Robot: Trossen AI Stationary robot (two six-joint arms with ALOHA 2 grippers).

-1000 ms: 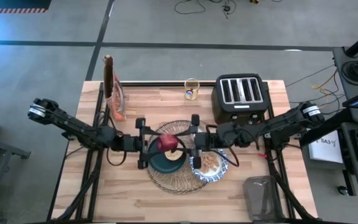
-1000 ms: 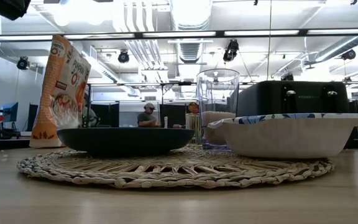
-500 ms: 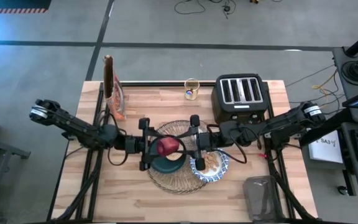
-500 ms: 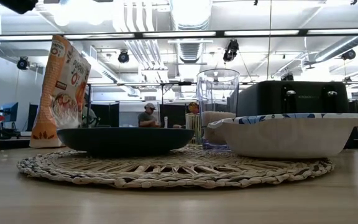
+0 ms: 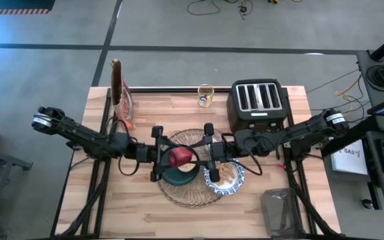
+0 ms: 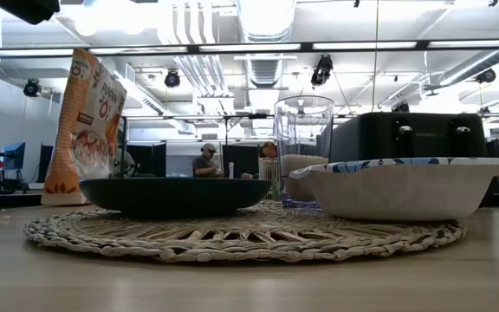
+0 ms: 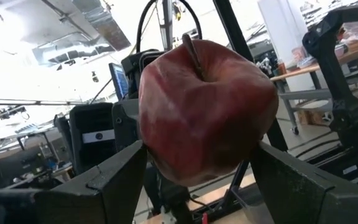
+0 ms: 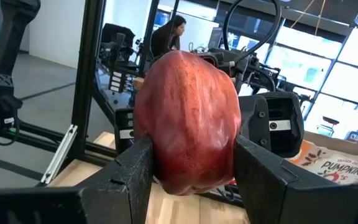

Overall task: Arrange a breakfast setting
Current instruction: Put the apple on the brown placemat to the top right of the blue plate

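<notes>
My left fingers [image 7: 114, 183] press against both sides of the apple [image 7: 204, 112], its stem pointing up between them, and my right fingers [image 8: 135, 171] are clamped on the same apple [image 8: 188, 121] from the opposite direction. So both of my grippers grasp the one fruit at once. From above, the apple [image 5: 178, 157] hangs in the air between my left gripper [image 5: 169, 155] and my right gripper [image 5: 199, 155], which meet nose to nose over the middle of the table [image 5: 145, 213].

Directly under the apple sits the dark plate [image 5: 172, 177], with a toasted bread ring [image 5: 187, 167] lying on it. The plate rests on the round wicker mat [image 5: 179, 195]. Just beside the plate, toward my right arm, the blue-and-white bowl [image 5: 235, 183] sits partly on the mat's edge, with pale cereal in it.

At table height the plate [image 6: 176, 196] and the bowl [image 6: 404, 186] stand side by side on the mat [image 6: 241, 238], close but apart.

Farther back, the small glass [image 5: 205, 96] stands near the far edge of the table, just beside the black toaster [image 5: 259, 103]. The cereal bag [image 5: 121, 93] stands upright at the far corner on my left arm's side. A clear container [image 5: 282, 213] lies at the near corner on my right arm's side.

A person [image 6: 204, 161] shows in the room behind the table.
</notes>
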